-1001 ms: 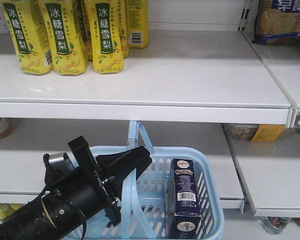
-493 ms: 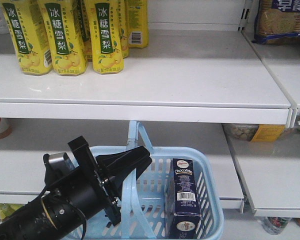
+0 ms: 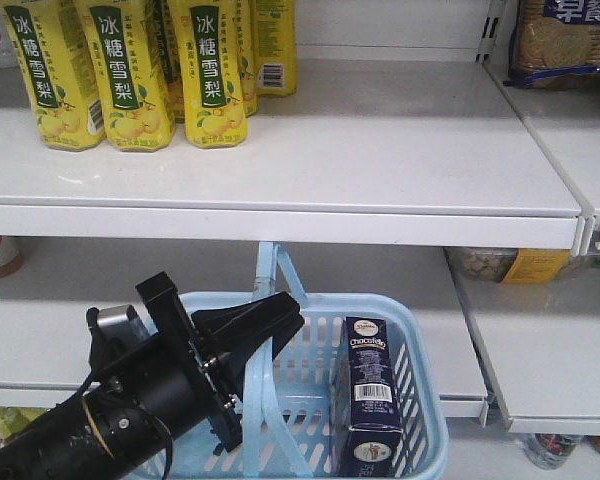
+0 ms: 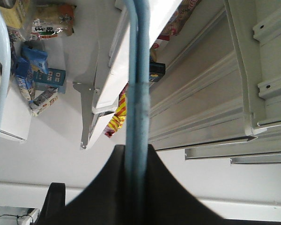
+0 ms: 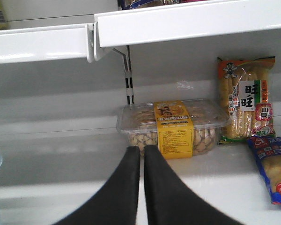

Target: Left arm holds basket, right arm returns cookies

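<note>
Fingers, left, front view: flat black pair (image 3: 280, 320) on the black cylindrical left arm (image 3: 130, 400), clenched on one flat hinged handle (image 3: 265, 262) of the light-blue plastic shopping basket (image 3: 425, 410). The handle stands raised above the rim. The basket sits in front of the lower white shelf (image 3: 40, 330).
Contents of basket: one dark navy upright cardboard cookie box marked "Chocofello" (image 3: 368, 390), standing at the right side, close against the slotted right wall, with its white barcode panel toward the camera.
Upper white shelf (image 3: 380, 150): yellow drink bottles with green labels (image 3: 120, 70), grouped at the left. A blue cookie pack with white characters (image 3: 565, 40) is on the neighbouring shelf, top right, well apart from the basket.

Left wrist view: the two black fingers (image 4: 103, 192) close on the pale blue handle strip (image 4: 136, 93), which runs straight up from between them. Shelf undersides and blurred packets lie behind.

Right wrist view: two black right fingers (image 5: 119, 187) are pressed nearly together, with only a thin slit between them and nothing grasped. They point at a shelf holding a clear plastic tub with a yellow label (image 5: 173, 129), an orange-and-green snack bag (image 5: 246, 105) and a blue packet (image 5: 271, 166). The basket rim shows at the left edge.
</note>
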